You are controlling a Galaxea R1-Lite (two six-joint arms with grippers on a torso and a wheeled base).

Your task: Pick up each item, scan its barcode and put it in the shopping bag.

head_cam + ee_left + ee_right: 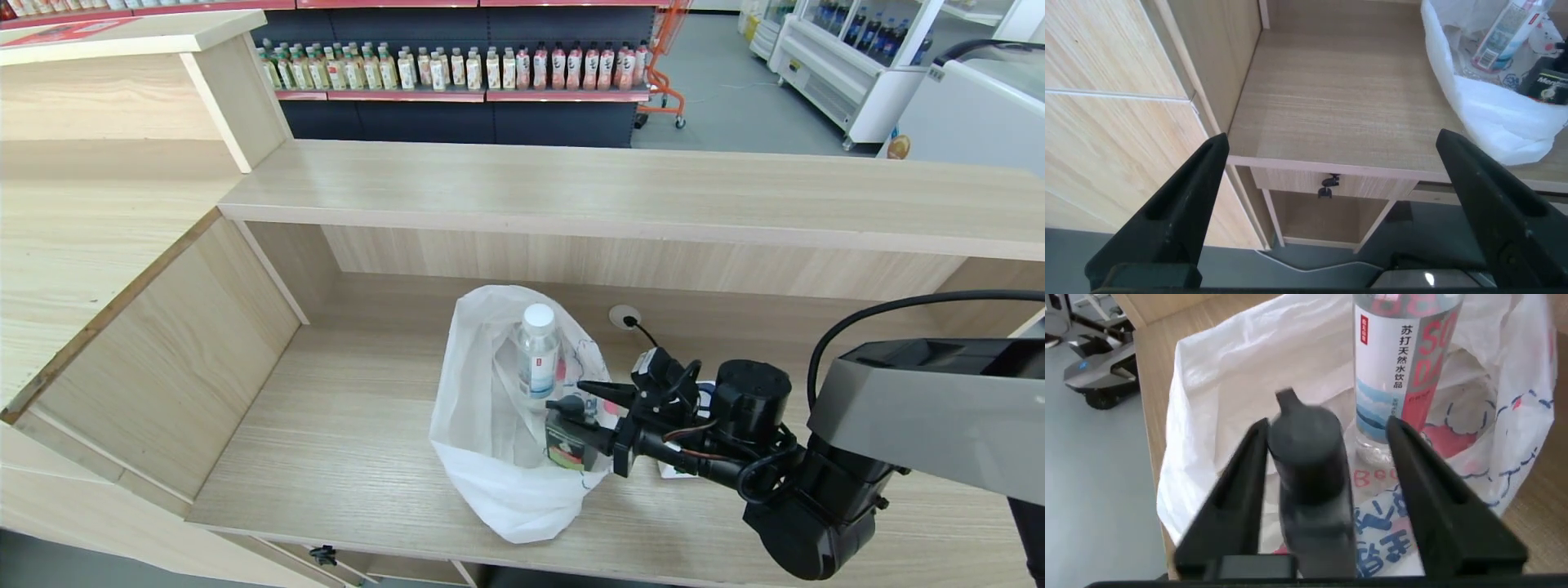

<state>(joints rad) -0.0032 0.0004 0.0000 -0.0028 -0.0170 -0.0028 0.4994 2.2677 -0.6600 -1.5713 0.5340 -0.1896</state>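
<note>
Shopping bag (490,482) | one bottle (539,351); one dark-capped item (569,445) (between spread right pincer (581,406))

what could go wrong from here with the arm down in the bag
1. The right gripper sits open around the dark black-capped item, close beside the upright water bottle; backing out carelessly could tip the bottle.
2. The thin shopping bag lies loose around the gripper, which might snag it and drag it toward the counter edge nearest the robot.
</note>
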